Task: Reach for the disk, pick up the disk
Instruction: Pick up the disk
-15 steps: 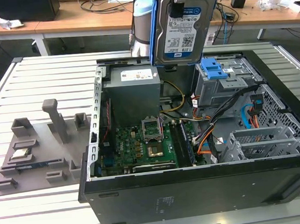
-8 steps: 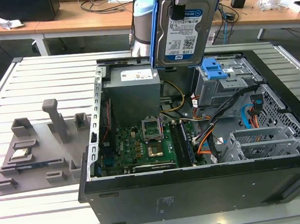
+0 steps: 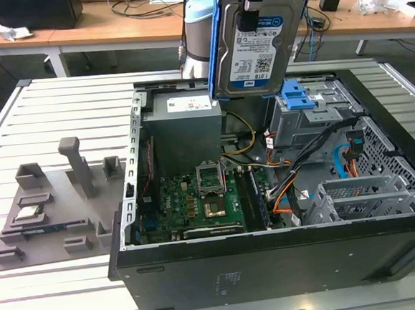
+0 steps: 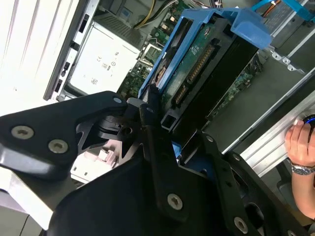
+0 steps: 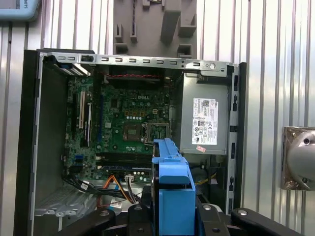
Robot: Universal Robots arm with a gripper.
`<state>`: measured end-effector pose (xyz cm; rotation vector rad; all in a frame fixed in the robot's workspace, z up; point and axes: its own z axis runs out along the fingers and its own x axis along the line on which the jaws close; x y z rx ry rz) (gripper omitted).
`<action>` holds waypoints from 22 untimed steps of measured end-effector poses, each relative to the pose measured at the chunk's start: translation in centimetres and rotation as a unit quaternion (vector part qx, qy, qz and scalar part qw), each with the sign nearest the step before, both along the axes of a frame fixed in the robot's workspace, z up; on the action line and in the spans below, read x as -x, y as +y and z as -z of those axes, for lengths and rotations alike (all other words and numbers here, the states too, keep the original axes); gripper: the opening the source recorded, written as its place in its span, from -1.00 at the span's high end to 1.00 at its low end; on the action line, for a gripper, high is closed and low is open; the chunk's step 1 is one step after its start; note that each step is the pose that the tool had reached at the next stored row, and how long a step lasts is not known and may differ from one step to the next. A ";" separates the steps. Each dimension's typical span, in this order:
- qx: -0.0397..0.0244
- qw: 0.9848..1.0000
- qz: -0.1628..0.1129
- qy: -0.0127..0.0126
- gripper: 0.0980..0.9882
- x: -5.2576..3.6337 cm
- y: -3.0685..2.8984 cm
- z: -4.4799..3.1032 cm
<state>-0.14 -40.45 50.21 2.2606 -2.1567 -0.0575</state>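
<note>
Black gripper (image 4: 150, 115) nearest cam: you have it clamped on silver-grey metal disk (image 3: 257, 50) w/ blue bracket, long axis vertical, hanging below, clear above open PC case (image 3: 274, 265).

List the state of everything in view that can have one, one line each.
Silver-grey rectangular metal disk in blue plastic bracket: held upright in the air.
Black gripper: shut on the disk.
Black metal computer case: lying flat, side open.
</note>
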 end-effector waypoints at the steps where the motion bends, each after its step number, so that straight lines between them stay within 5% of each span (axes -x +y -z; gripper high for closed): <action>1: 0.000 1.000 0.000 0.000 0.39 0.00 -0.11 0.00; 22: 0.000 1.000 0.000 0.000 0.39 0.00 -3.90 0.01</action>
